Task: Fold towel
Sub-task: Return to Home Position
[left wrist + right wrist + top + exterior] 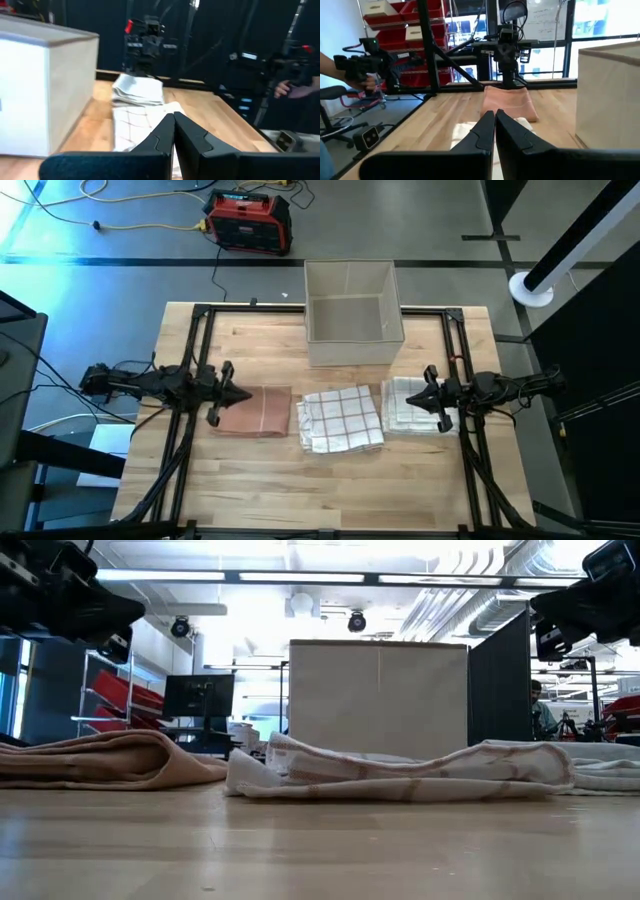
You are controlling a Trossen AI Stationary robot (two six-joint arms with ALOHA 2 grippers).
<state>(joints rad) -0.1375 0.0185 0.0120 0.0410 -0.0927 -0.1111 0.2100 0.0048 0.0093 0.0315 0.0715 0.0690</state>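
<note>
Both arms level above the table point(330, 490), fingers pressed together: left gripper point(243, 394) over the folded brown towel point(262, 416), right gripper point(411, 397) over a white towel point(398, 418), the checked towel point(340, 420) lying between their tips

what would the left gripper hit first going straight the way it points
Probably the right gripper, which faces it; the left gripper hangs above the brown towel and looks level, so it should clear the checked towel.
</note>
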